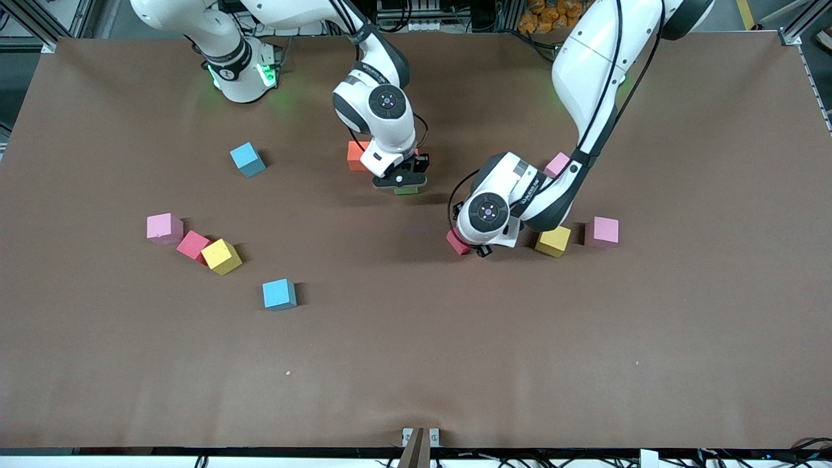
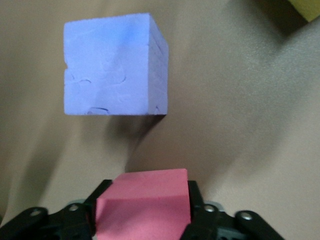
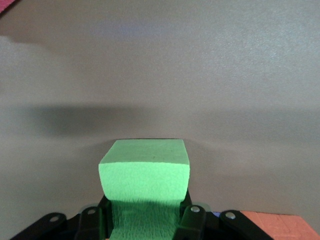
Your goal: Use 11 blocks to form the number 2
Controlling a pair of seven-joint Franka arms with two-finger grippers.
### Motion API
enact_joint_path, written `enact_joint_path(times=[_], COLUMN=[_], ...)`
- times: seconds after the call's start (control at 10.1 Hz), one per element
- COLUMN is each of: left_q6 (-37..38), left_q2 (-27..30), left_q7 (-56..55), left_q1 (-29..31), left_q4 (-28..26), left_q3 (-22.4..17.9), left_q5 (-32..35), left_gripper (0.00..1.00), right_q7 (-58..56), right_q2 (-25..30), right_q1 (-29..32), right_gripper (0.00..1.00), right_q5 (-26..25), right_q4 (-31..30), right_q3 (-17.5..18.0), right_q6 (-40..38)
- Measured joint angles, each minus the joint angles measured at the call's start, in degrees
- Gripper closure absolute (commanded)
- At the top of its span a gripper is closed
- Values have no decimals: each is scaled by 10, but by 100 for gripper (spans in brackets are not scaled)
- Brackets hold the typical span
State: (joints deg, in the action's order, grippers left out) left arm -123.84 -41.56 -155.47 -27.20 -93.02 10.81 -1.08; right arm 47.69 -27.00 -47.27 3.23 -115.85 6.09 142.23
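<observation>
The left pincer (image 1: 469, 246) grips a red block (image 2: 145, 205) low at the table (image 1: 416, 338) middle, a purple block (image 2: 112, 65) lying near it. The right pincer (image 1: 404, 185) holds a green block (image 3: 145, 180), just beside an orange block (image 1: 357, 155). Other blocks lie scattered: pink (image 1: 602, 231) and yellow (image 1: 553, 241) by the left arm, more toward the right arm's end.

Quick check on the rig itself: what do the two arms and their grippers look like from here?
Both arms have glossy white shells with dark grey joint bands and black cables along the links. Each wrist carries a round dark cap. The left gripper and right gripper are black with two fingers. Green light glows at the right arm's base.
</observation>
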Motion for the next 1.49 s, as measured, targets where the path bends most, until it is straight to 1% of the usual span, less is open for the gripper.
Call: enact_joint_path(times=[0.4,0.79,0.99,1.19,1.49], left_q6=[0,-2,-19,-46,-53], left_q2=[0,0,1,1,3], left_q7=[1,35,96,171,338], left_q1=[0,0,-1,-2,-5], left_q4=[2,8,9,9,12], left_q3=[0,2,2,3,4], left_q5=[2,67,73,93,98], left_gripper=[56,55,56,55,55], right_q7=[1,1,1,1,1], right_q2=[-7,-7,-7,-7,-5], right_q1=[-3,-3,-3,-3,-3], right_gripper=[73,73,73,73,73], right_q5=[-1,-1,-1,-1,-1], right_q4=[-4,-4,-4,-4,-3], right_q3=[0,0,0,0,1], right_q6=[16,16,15,14,4])
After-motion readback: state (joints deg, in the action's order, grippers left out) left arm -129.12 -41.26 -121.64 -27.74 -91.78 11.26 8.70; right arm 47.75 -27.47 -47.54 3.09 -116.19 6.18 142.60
